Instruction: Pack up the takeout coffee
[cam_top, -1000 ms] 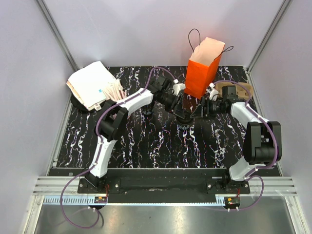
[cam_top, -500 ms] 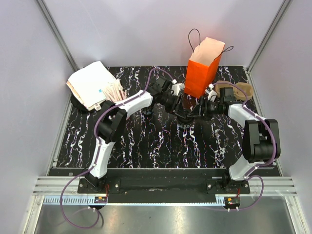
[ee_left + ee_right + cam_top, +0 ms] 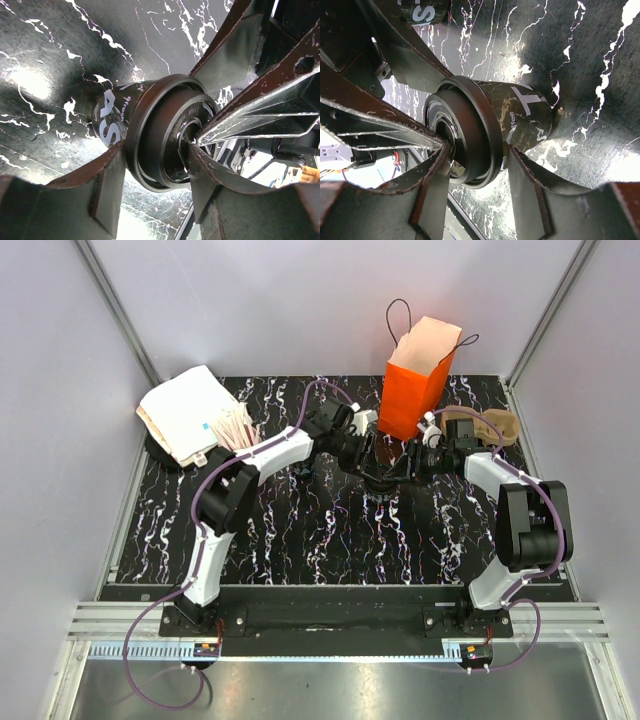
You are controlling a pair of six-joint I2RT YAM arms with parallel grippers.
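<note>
The takeout coffee (image 3: 383, 470), a small black paper cup with a dark round lid, stands on the marble tabletop just in front of the orange bag (image 3: 415, 390). My left gripper (image 3: 371, 456) reaches it from the left and my right gripper (image 3: 402, 462) from the right. In the left wrist view the cup (image 3: 150, 125) sits between my fingers, one at the lid rim, one on the lid top; the left gripper (image 3: 156, 152) is half open around it. In the right wrist view the right gripper (image 3: 479, 150) clamps the same cup (image 3: 520, 120).
A pink cup of wooden sticks (image 3: 236, 428) and a white paper stack (image 3: 185, 412) are at the back left. A brown cup carrier (image 3: 492, 426) lies right of the bag. A second black cup (image 3: 422, 11) shows at the top of the right wrist view.
My right gripper has moved left and closed in on the cup's lid. My left gripper has stayed at the cup. The cup has not moved.
</note>
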